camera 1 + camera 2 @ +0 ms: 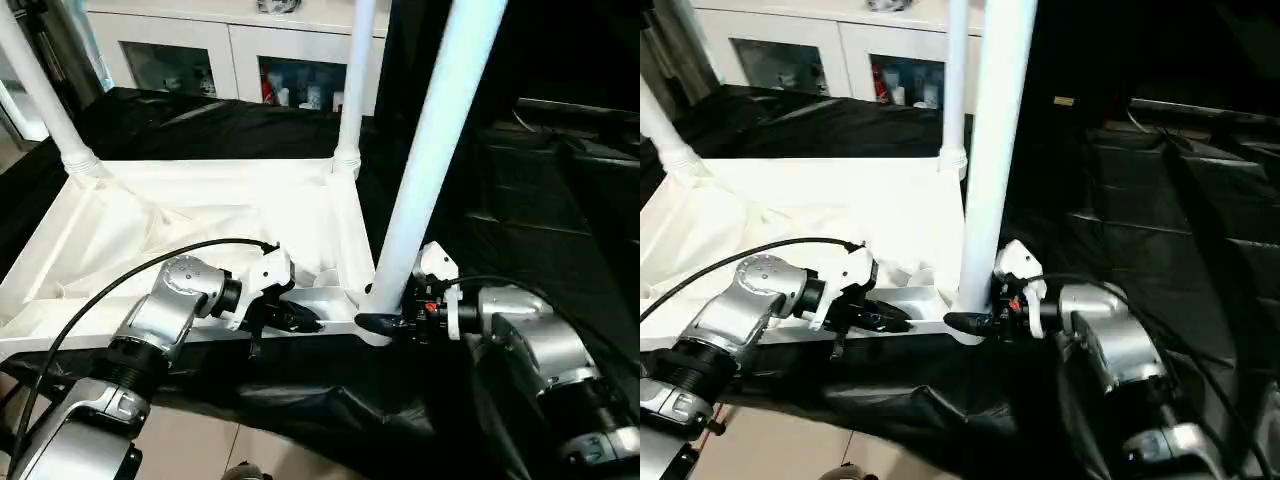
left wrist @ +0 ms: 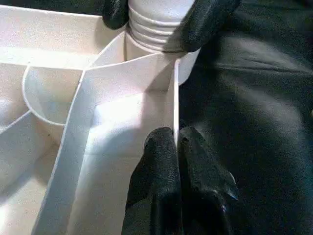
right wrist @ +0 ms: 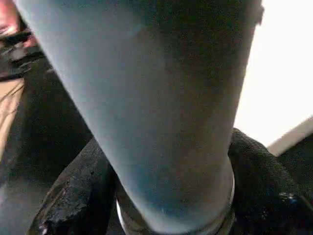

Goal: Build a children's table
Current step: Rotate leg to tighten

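Note:
The white table top (image 1: pixel 200 190) lies upside down on black cloth, ribbed underside up. Three white legs stand upright in its corner sockets: far left (image 1: pixel 40 90), far right (image 1: pixel 352 90) and near right (image 1: pixel 430 140). My left gripper (image 1: pixel 305 322) is shut on the thin near rim wall (image 2: pixel 175 98) of the top, close to the near right corner. My right gripper (image 1: pixel 385 318) clasps the base of the near right leg, one black finger (image 3: pixel 78 196) on each side of the tube (image 3: pixel 161 122). In the left wrist view those fingers (image 2: pixel 205 19) hug the leg's ribbed foot (image 2: pixel 156 24).
Black cloth (image 1: pixel 520 230) covers the surface and hangs off its near edge over a pale floor (image 1: pixel 200 450). A white cabinet with glass doors (image 1: pixel 200 40) stands behind. A black cable (image 1: pixel 120 285) loops over my left forearm.

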You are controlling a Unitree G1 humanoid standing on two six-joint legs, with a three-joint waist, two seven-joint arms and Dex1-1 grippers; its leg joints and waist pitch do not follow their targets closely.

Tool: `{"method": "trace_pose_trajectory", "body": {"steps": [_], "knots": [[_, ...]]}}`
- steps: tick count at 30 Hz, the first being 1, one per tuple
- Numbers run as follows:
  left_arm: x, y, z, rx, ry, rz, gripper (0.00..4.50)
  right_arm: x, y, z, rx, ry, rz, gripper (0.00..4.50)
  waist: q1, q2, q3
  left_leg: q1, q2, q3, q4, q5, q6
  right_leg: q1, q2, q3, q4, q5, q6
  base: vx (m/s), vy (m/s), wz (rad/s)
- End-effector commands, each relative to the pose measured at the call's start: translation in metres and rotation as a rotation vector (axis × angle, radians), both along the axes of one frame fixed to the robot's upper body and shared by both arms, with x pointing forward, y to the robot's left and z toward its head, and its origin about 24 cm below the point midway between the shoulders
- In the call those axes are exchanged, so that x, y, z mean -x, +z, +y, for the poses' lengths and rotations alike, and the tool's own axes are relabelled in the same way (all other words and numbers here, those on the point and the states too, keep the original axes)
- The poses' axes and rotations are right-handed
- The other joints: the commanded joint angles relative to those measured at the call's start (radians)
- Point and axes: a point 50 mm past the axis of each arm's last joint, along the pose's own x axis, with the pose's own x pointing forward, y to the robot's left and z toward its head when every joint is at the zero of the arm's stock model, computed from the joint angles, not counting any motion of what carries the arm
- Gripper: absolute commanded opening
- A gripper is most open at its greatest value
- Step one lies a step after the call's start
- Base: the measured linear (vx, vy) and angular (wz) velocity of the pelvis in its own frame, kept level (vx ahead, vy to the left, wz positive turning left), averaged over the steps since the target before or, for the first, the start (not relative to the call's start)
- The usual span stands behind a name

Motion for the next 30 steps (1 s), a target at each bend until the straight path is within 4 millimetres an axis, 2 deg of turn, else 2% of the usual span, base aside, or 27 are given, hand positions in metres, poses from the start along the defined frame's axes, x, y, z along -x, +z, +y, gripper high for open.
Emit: {"method": "trace_pose_trajectory", "body": {"steps": [1,2,3,5,6,8,9,11,12,13,15,18,20,23,24,26,30], "knots": [[-0.009,0.017,-0.03,0.081,-0.013,-0.07,0.0,-0.003,-0.008,0.019,-0.031,-0.071,0.033,2.74,-0.009,-0.007,-0.064,0.007,0.043,-0.015,-0.075,-0.184,0.031,0.054,-0.078,0.063,-0.085,-0.362,-0.146,0.0,0.0,0.0],[-0.011,0.017,-0.031,0.082,-0.002,-0.072,0.0,-0.004,-0.008,0.02,-0.032,-0.088,0.034,2.74,-0.009,-0.007,-0.066,0.008,0.044,-0.017,-0.075,-0.184,0.026,0.057,-0.08,0.062,-0.083,-0.367,-0.141,0.0,0.0,0.0],[-0.015,0.018,-0.036,0.086,0.044,-0.079,0.0,-0.009,-0.011,0.024,-0.034,-0.154,0.04,2.73,-0.015,-0.005,-0.064,0.01,0.044,-0.015,-0.075,-0.189,0.024,0.05,-0.078,0.064,-0.087,-0.372,-0.141,0.0,0.0,0.0],[-0.033,0.022,-0.057,0.088,0.218,-0.119,0.0,-0.025,-0.017,0.044,-0.035,-0.409,0.06,2.73,-0.023,-0.005,-0.064,0.01,0.042,-0.018,-0.076,-0.202,0.005,0.053,-0.078,0.061,-0.088,-0.398,-0.135,0.0,0.0,0.0],[-0.034,0.023,-0.058,0.089,0.224,-0.12,0.0,-0.025,-0.018,0.045,-0.035,-0.419,0.061,2.73,-0.027,-0.005,-0.064,0.013,0.04,-0.018,-0.075,-0.205,-0.004,0.049,-0.079,0.061,-0.092,-0.418,-0.127,0.0,0.0,0.0],[-0.038,0.024,-0.065,0.095,0.26,-0.13,0.0,-0.029,-0.018,0.051,-0.037,-0.473,0.061,2.72,-0.027,-0.008,-0.066,0.008,0.037,-0.018,-0.074,-0.188,0.006,0.055,-0.08,0.061,-0.092,-0.405,-0.12,0.0,0.0,0.0],[-0.039,0.025,-0.066,0.096,0.267,-0.132,0.0,-0.03,-0.018,0.052,-0.039,-0.483,0.06,2.72,-0.03,-0.005,-0.067,0.005,0.039,-0.017,-0.074,-0.173,0.016,0.055,-0.079,0.064,-0.089,-0.366,-0.125,0.0,0.0,0.0],[-0.041,0.028,-0.076,0.112,0.291,-0.146,0.0,-0.035,-0.016,0.06,-0.036,-0.525,0.035,2.72,-0.03,-0.006,-0.07,0.007,0.037,-0.016,-0.072,-0.161,0.022,0.054,-0.077,0.063,-0.084,-0.323,-0.143,0.0,0.0,0.0],[-0.042,0.029,-0.079,0.117,0.294,-0.151,0.0,-0.037,-0.015,0.063,-0.034,-0.535,0.025,2.72,-0.028,-0.002,-0.072,0.006,0.037,-0.015,-0.071,-0.152,0.026,0.057,-0.077,0.064,-0.081,-0.301,-0.15,0.0,0.0,0.0],[-0.041,0.031,-0.085,0.131,0.287,-0.155,0.0,-0.04,-0.012,0.069,-0.036,-0.534,0.009,2.72,-0.031,-0.003,-0.071,0.003,0.038,-0.014,-0.071,-0.141,0.03,0.056,-0.076,0.064,-0.077,-0.271,-0.161,0.0,0.0,0.0],[-0.04,0.031,-0.086,0.138,0.266,-0.153,0.0,-0.04,-0.01,0.071,-0.067,-0.504,0.013,3.28,-0.029,-0.003,-0.072,0.003,0.038,-0.013,-0.07,-0.135,0.042,0.059,-0.076,0.064,-0.075,-0.246,-0.172,0.0,0.0,0.0],[-0.037,0.028,-0.084,0.139,0.237,-0.148,0.0,-0.041,-0.006,0.072,-0.112,-0.488,0.022,3.64,-0.031,-0.004,-0.072,0.002,0.041,-0.014,-0.071,-0.132,0.059,0.061,-0.076,0.065,-0.069,-0.212,-0.188,0.0,0.0,0.0],[-0.033,0.026,-0.079,0.139,0.186,-0.151,0.0,-0.04,-0.005,0.067,-0.065,-0.431,-0.03,3.64,-0.032,-0.004,-0.071,0.003,0.04,-0.013,-0.071,-0.144,0.059,0.061,-0.077,0.065,-0.073,-0.231,-0.187,0.0,0.0,0.0],[-0.03,0.024,-0.074,0.135,0.148,-0.144,0.0,-0.039,-0.005,0.059,-0.035,-0.381,-0.058,3.96,-0.034,-0.004,-0.07,0.001,0.04,-0.014,-0.071,-0.149,0.061,0.063,-0.077,0.064,-0.074,-0.244,-0.182,0.0,0.0,0.0],[-0.03,0.024,-0.074,0.135,0.148,-0.144,0.0,-0.039,-0.005,0.059,-0.035,-0.381,-0.058,3.96,-0.037,-0.004,-0.071,0.0,0.04,-0.014,-0.07,-0.145,0.064,0.063,-0.077,0.066,-0.072,-0.235,-0.185,0.0,0.0,0.0],[-0.025,0.023,-0.066,0.136,0.089,-0.132,0.0,-0.035,-0.003,0.046,-0.016,-0.287,-0.081,3.96,-0.037,-0.005,-0.072,0.001,0.041,-0.014,-0.069,-0.141,0.068,0.064,-0.077,0.065,-0.071,-0.227,-0.191,0.0,0.0,0.0],[-0.019,0.022,-0.054,0.13,0.007,-0.111,0.0,-0.027,0.001,0.028,0.0,-0.153,-0.094,3.96,-0.033,-0.002,-0.073,-0.002,0.045,-0.012,-0.066,-0.118,0.098,0.066,-0.075,0.066,-0.06,-0.151,-0.218,0.0,0.0,0.0]]}}
